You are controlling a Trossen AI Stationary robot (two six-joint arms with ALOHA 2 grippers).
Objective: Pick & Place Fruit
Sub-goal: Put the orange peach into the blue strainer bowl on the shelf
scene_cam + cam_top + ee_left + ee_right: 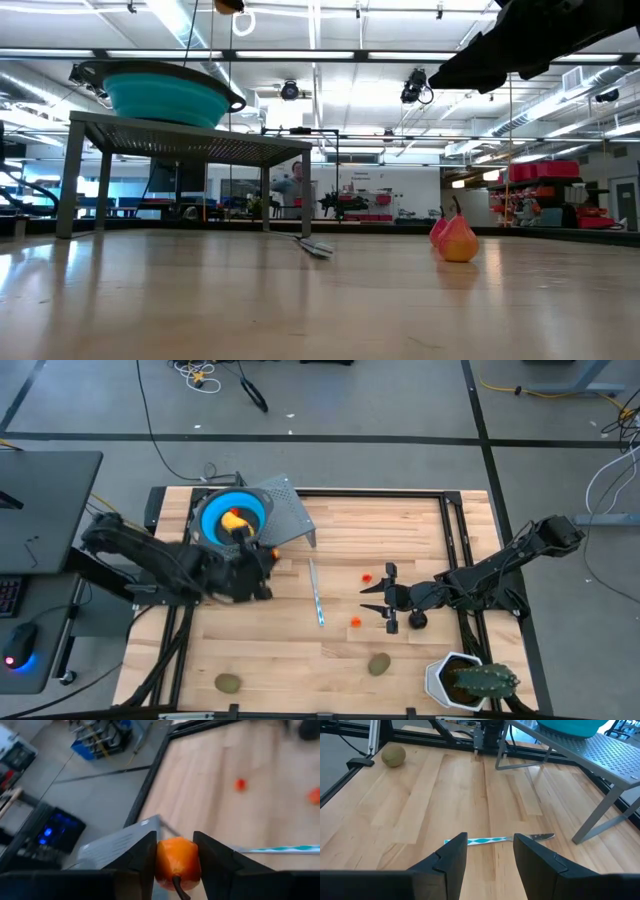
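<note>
**Drop risk at the bowl's edge**

Clearly the delicate part is the release. The left gripper [176, 865] is pinching a small orange fruit [177, 861] between its 2 fingers, stem hanging down, and in the high view it sits just beside the blue bowl [214, 520] on the raised metal stand [288, 515], at the bowl's near rim and not yet over its middle. If the fingers part here, the fruit would likely strike the rim or the perforated shelf and roll off onto the table [400, 650]. A yellow fruit [234, 518] already lies in the bowl, so a hard drop could bounce off it too.

The grip itself looks narrow (the fruit is round and smooth, held only at its sides), so a quick swing could let it slip.

The right gripper [489, 851] hovers well above the table with its fingers spread and nothing between them, close to the knife with the blue-and-white handle [485, 840]. Coming down, it could nudge that knife, or the orange-red fruits just beside it, and send a piece rolling.

Still on the table: 2 tiny orange-red pear-shaped fruits near the middle and 2 olive kiwi-like ovals [379, 664] toward the near edge, 1 close to the potted plant [470, 680].
</note>
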